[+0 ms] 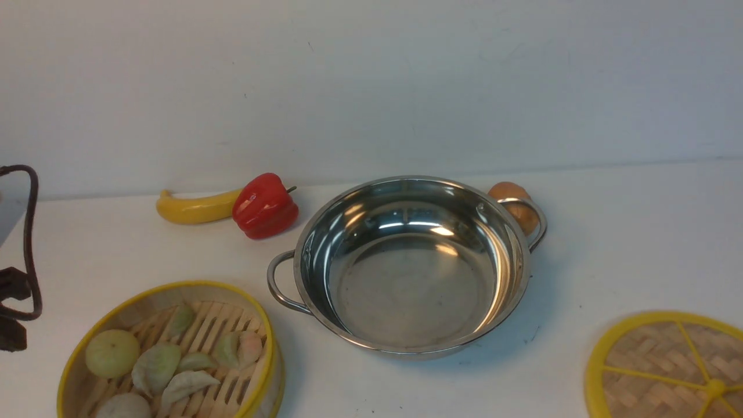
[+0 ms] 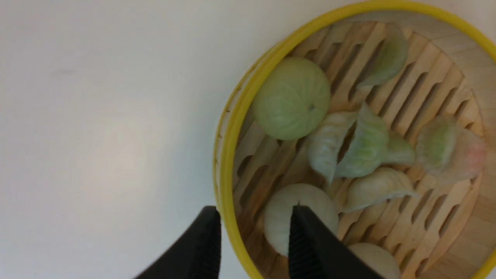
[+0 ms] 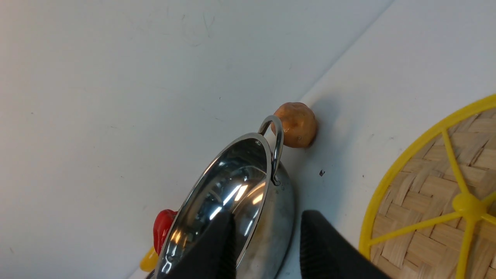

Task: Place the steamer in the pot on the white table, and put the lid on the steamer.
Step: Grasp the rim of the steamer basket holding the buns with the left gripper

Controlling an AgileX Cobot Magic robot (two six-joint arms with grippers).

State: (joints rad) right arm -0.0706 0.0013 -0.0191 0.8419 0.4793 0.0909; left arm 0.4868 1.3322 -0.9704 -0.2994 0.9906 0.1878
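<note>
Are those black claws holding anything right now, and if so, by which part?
Nothing is held. The left gripper hangs open in the air, above and to the left of the steamer, not closed on it; the right gripper hangs open and empty.

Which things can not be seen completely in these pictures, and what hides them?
- Steamer, front view: near side cut off by the bottom edge.
- Lid, front view: cut off by right and bottom edges.
- Banana, front view: one end behind the red pepper.
- Brown round item, front view: partly behind the pot; kind unclear.
- Left gripper, front view: cut off by the left edge; right gripper: outside the front view.
</note>
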